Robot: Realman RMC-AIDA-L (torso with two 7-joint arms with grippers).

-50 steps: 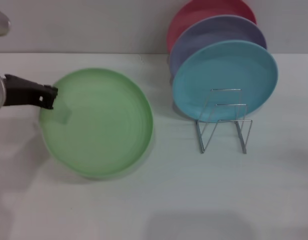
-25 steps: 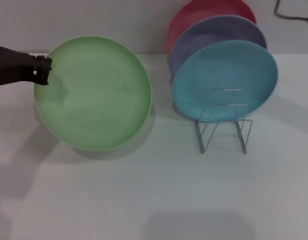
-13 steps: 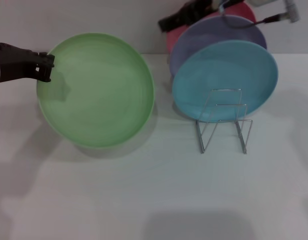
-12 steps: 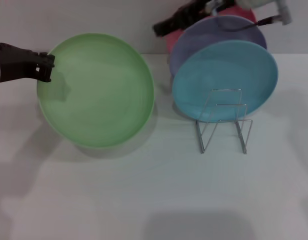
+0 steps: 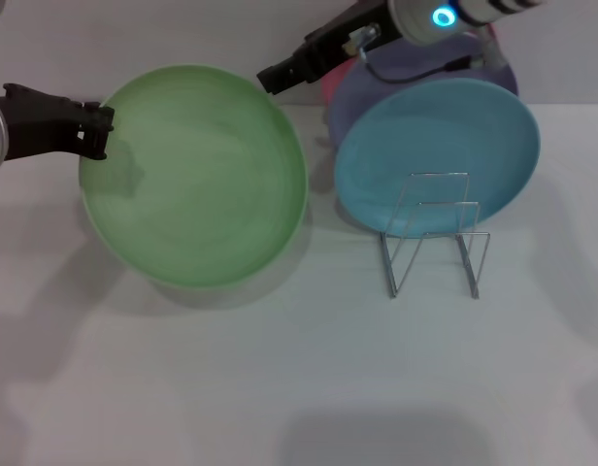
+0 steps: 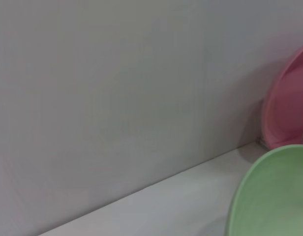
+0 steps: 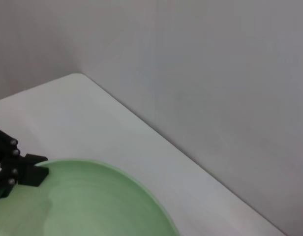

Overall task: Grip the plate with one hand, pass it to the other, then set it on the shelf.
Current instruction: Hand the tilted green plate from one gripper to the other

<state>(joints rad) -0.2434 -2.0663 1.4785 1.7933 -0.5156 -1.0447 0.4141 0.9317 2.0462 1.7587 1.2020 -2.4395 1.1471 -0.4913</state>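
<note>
Near the worktop's left edge, the left claw [image 5: 97, 131] is clenched on the green plate [image 5: 197, 175], held tilted above the worktop [image 5: 280, 388]. The right claw [image 5: 272, 78] nears its far rim; I cannot tell its fingers' state. A careless nudge could knock the plate from that thin edge grip.

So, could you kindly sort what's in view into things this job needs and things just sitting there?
Needed:
green plate
left gripper, holding its rim
right gripper, nearing the rim
wire rack

Just there:
blue plate
lavender plate
pink plate
</note>
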